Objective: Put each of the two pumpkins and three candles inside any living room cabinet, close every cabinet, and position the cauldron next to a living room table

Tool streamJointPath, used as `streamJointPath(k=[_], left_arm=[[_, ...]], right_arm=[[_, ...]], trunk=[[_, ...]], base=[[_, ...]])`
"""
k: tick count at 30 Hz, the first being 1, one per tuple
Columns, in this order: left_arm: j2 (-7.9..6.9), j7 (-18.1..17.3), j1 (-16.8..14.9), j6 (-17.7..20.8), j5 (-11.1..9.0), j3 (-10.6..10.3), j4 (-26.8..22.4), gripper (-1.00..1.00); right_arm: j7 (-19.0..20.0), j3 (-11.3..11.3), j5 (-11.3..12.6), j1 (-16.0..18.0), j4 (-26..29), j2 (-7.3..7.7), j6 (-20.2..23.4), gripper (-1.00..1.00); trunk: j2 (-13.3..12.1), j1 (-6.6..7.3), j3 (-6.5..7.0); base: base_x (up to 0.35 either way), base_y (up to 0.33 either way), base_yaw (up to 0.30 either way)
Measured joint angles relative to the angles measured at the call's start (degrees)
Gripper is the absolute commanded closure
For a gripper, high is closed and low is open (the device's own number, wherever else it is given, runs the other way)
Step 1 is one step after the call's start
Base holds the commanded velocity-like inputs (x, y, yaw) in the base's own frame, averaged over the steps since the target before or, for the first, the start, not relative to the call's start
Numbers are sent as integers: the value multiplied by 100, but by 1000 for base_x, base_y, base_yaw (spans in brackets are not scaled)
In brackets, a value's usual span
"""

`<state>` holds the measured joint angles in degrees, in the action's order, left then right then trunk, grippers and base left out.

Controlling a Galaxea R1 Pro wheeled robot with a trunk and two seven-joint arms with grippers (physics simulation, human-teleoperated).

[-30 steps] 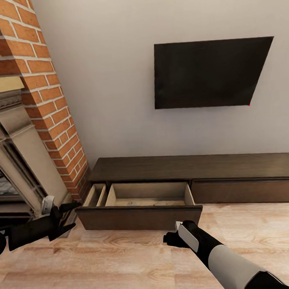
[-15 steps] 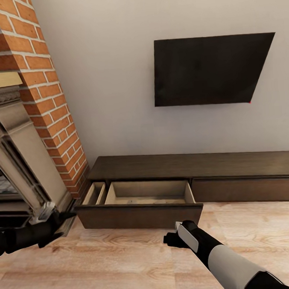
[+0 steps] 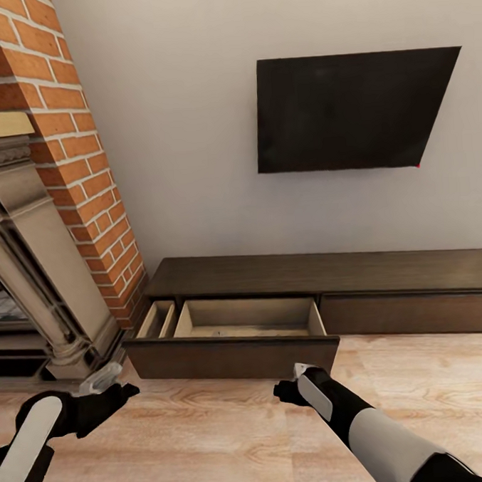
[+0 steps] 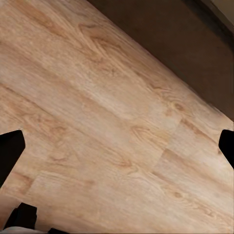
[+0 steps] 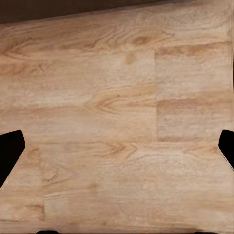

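— Light wood plank floor (image 3: 210,442) fills the lower part of the head view, under a plain pale wall (image 3: 177,131). Where are the hands?

— Left black gripper (image 3: 125,392) sits at the lower left of the frame, low over the planks. In the left wrist view its dark fingertips (image 4: 9,153) show at the two side edges, far apart, with bare floor between them: spread wide, holding nothing.

— And the other one?

— Right black gripper (image 3: 284,392) is at lower centre, on a black-and-white forearm that runs to the lower right corner. Its fingertips (image 5: 9,148) also sit at opposite edges of the right wrist view with planks between, so it is parted and empty too.

— What lies beyond them?

— Just above the right gripper is the long, low dark-brown wood cabinet (image 3: 329,275), stretching from centre left to the right edge along the wall. Its left drawer (image 3: 239,319) is pulled out, showing a pale tan inside; I cannot make out anything lying in it. The right drawer front (image 3: 409,313) is flush.

— Around it?

— Red brick-and-stone fireplace (image 3: 46,210) takes the left side, touching the cabinet's left end. Flat black wall-mounted TV (image 3: 351,113) hangs in the upper right, above the cabinet.
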<state>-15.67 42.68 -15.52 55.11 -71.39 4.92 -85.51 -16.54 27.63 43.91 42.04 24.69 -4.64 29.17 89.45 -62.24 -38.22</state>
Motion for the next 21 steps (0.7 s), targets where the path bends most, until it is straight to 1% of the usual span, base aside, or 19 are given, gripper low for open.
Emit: streamJointPath(k=[1, 3, 6, 8, 9, 11, 12, 13, 15, 19, 20, 21], left_arm=[[52, -90, 0, -85, 155, -123, 97, -100], [97, -377, 1, -378, 497, -437, 398, -100], [101, -1054, 1, -997, 1062, -819, 944, -100], [122, -1549, 1, -1370, 1513, -997, 1356, -100], [126, -1667, 0, -1458, 1641, -1040, 1467, -100], [143, -2053, 1, -1824, 2121, -1177, 1873, -100], [152, -2207, 1, -2041, 2324, -1232, 2071, -100], [160, -2339, 0, -2264, 2475, -1288, 2255, -100], [175, -2559, 2, -2637, 2647, -1411, 2579, -100], [184, -2798, 0, -2905, 2750, -1600, 2954, -100], [190, -2852, 0, -3005, 2776, -1646, 3066, -100], [191, -2858, 2, -3048, 2781, -1654, 3095, -100]], right_arm=[[0, 7, -1, -5, -13, 1, -104, -100], [-2, 15, -11, -31, -32, 7, -242, -100], [-6, 14, -25, -88, -41, 10, -406, -100], [-7, 12, -28, -99, -43, 10, -541, -100], [-7, 12, -27, -101, -44, 11, -582, -100], [-6, 15, -18, -103, -46, 11, -744, -100], [-8, 16, -9, -107, -49, 11, -815, -100], [-13, 16, -2, -108, -51, 11, -875, -100], [-34, 13, 3, -110, -53, 11, -976, -100], [-45, 14, 21, -110, -81, 11, -1215, -100], [-50, 17, 15, -109, -223, -11, -1347, -100], [-47, 18, 11, -109, -257, -16, -1373, -100]], trunk=[[40, -22, -18], [120, -66, -54], [241, -132, -108], [321, -176, -144], [361, -198, -162], [441, -242, -198], [481, -264, -216], [522, -286, -234], [602, -330, -269], [762, -417, -341], [802, -439, -359], [842, -461, -377]], base=[[0, 0, 0], [0, 0, 0], [0, 0, 0], [0, 0, 0], [0, 0, 0], [0, 0, 0], [0, 0, 0], [0, 0, 0], [0, 0, 0], [0, 0, 0], [0, 0, 0], [0, 0, 0]])
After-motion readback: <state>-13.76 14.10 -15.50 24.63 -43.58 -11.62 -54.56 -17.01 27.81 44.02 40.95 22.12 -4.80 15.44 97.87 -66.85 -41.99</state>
